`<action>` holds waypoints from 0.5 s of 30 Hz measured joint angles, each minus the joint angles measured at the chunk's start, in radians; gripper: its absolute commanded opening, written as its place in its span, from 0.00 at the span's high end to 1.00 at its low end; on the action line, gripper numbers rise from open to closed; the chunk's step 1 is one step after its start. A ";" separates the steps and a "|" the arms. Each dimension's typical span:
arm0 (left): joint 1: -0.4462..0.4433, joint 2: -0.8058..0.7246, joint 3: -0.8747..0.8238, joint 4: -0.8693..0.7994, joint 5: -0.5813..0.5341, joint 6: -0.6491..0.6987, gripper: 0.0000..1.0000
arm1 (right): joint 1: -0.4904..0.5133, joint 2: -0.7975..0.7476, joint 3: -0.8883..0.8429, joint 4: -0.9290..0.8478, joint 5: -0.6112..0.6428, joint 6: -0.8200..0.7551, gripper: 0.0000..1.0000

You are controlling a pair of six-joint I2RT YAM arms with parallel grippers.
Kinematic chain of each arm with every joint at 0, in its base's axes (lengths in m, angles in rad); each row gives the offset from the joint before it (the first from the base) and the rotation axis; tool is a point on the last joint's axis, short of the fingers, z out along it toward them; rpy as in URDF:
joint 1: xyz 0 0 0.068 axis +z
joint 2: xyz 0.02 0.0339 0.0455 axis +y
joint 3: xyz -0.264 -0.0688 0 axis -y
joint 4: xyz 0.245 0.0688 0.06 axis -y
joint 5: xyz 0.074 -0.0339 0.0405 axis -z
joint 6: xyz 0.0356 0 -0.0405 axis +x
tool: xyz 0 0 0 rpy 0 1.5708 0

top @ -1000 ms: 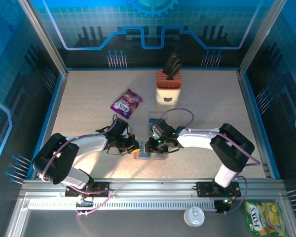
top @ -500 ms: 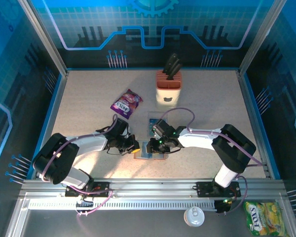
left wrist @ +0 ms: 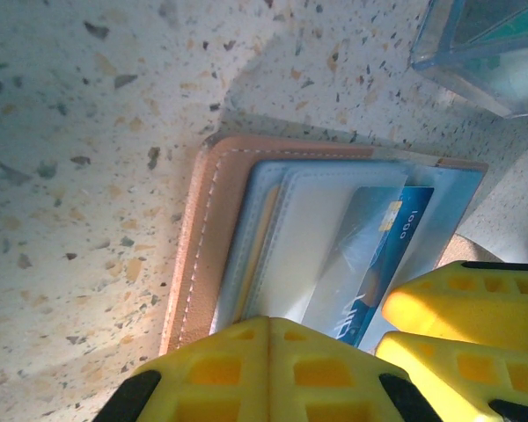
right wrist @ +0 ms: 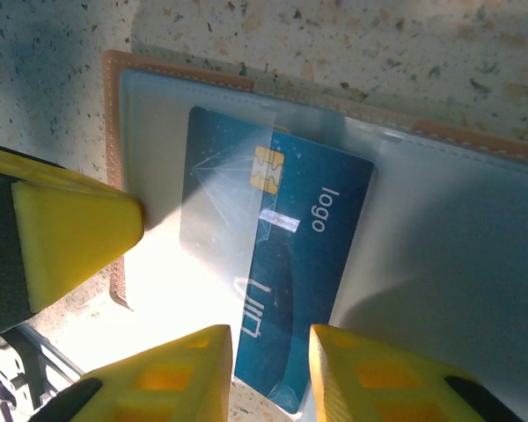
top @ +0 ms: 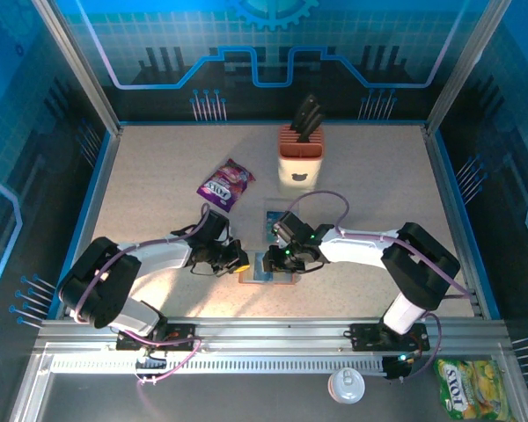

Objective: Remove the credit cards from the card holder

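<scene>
Your card holder [top: 266, 271] lies open and flat on the worktop [top: 158, 158], close to the near edge and about midway along it, with a claw at each side.

Your left claw [top: 238, 260] meets it from the left. Its two yellow fingers [left wrist: 211, 369] are closed together with no gap between them. Their tips sit at the holder's brown stitched rim, and the rim runs out of sight beneath them. In the right wrist view one of these fingers touches that rim. You cannot tell whether it presses down or only rests there.

Your right claw [top: 279, 257] is over the right part of the holder. Its fingers stand a narrow gap apart, one on each side of the end of a blue card [right wrist: 282, 237], and that end shows in the gap. The card lies face up in the holder's pale pocket, with a gold chip and the word "logo" on it. Part of it is under a see-through flap and the rest is bare. You cannot tell whether the fingers touch the card.

A clear plastic box with something teal inside lies on the worktop just beyond the holder, apart from it. A purple snack packet [top: 226, 183] lies further back on the left. A knife block [top: 300, 154] stands near the middle of the far edge.
</scene>
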 measured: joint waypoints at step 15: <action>-0.058 0.002 0.052 -0.015 -0.002 -0.001 0.93 | -0.016 -0.020 0.000 -0.007 -0.001 -0.007 0.69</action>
